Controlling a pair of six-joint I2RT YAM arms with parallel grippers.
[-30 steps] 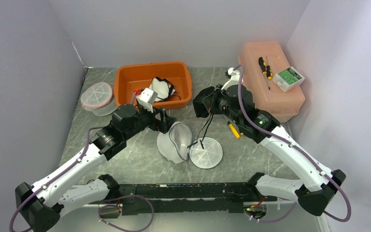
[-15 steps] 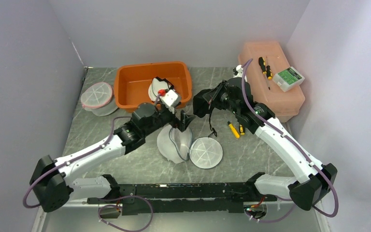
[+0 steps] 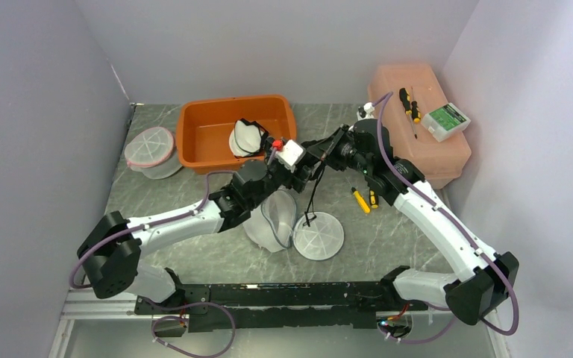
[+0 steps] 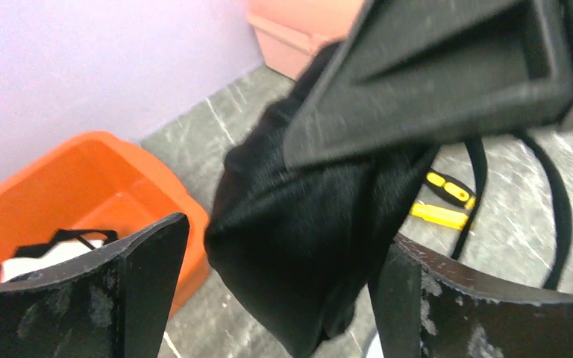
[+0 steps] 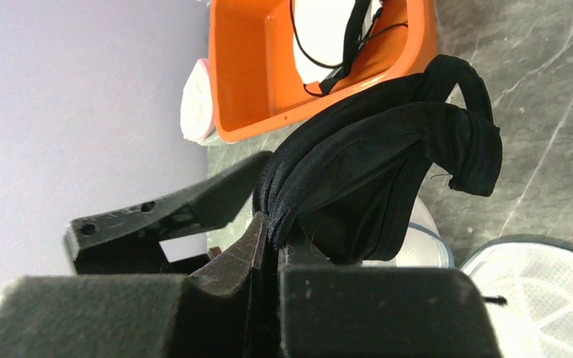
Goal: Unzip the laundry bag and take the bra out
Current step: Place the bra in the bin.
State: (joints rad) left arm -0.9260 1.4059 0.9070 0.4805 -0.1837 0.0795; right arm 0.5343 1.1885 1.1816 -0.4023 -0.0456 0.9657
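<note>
Hanging in the air over the far side of the laundry bag [image 3: 268, 220], the bra [image 5: 373, 171] is pinched by the clenched right gripper [image 5: 268, 231], its straps dangling down. The left gripper [image 4: 276, 261] stands released, a finger on either side of the bra. An orange bin [image 3: 209, 130] sits behind the bag.

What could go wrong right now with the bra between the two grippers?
The right gripper pinches the bra by one edge, so it might slip free before the open left gripper, straddling it, closes. The dangling strap reaches down toward the laundry bag and could snag there.
</note>
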